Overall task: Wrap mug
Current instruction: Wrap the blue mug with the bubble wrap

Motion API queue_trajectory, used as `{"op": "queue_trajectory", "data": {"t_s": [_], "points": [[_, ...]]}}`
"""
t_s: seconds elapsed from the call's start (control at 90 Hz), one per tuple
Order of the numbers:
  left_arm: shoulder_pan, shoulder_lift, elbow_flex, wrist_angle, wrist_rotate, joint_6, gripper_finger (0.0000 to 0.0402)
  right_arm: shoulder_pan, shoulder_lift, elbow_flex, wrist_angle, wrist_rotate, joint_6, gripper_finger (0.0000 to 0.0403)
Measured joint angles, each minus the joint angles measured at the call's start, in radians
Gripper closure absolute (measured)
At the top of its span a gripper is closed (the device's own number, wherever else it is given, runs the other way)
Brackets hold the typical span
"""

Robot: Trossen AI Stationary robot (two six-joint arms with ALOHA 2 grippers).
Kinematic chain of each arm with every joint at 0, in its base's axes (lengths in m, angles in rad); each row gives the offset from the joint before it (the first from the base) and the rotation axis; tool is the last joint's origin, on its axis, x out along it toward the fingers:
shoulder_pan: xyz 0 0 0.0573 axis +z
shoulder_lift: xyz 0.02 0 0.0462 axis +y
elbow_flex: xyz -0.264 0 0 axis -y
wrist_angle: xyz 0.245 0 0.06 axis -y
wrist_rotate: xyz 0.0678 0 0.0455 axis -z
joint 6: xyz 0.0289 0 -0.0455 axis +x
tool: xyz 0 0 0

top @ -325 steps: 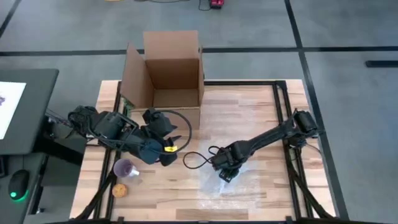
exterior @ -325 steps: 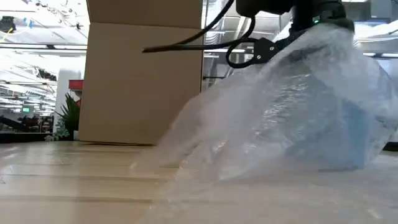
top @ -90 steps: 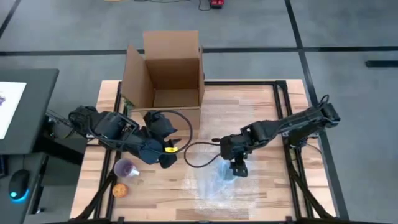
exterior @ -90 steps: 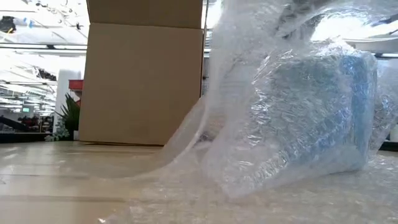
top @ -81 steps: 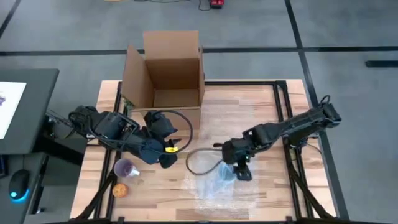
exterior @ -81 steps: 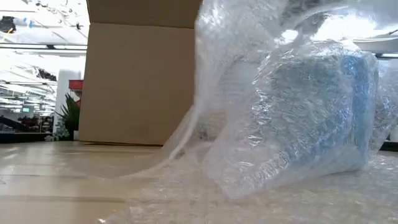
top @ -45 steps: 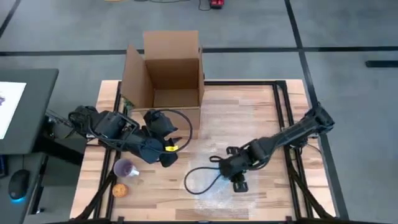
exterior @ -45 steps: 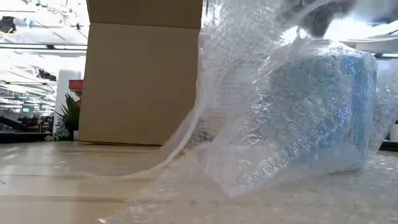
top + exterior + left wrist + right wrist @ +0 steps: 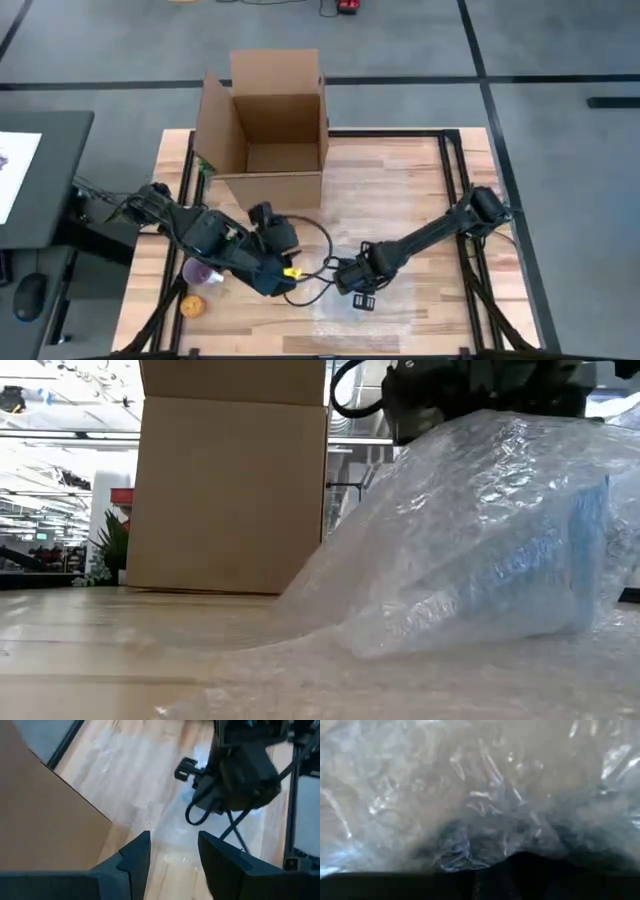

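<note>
Lying at the lower centre-right of the worktop (image 9: pixel 420 190), blue mug (image 9: pixel 545 575) draped under bubble wrap (image 9: pixel 470 540), likely to cover it all round. Pressing down on the sheet from above, right hand (image 9: pixel 362 298) (grip state impossible to tell). Hovering just left of it, left hand (image 9: pixel 170 852), fingers spread open, probably readying to help. Standing open at upper left, cardboard box (image 9: pixel 268 120).

Both tools meet near the table's (image 9: pixel 420 180) front (left tool (image 9: pixel 283 278), right tool (image 9: pixel 360 290)).
</note>
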Motion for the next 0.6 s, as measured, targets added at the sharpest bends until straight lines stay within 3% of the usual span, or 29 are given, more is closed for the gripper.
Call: {"op": "queue_trajectory", "data": {"t_s": [0.433, 0.6], "points": [[-0.029, -0.006, 0.000, -0.025, -0.013, -0.005, 0.0256, -0.005, -0.225, -0.009, -0.060, -0.020, -0.007, 0.0296], [-0.025, -0.006, 0.000, -0.022, -0.018, -0.010, 0.0256, -0.006, -0.314, -0.008, -0.114, -0.087, -0.042, 0.0296]]}}
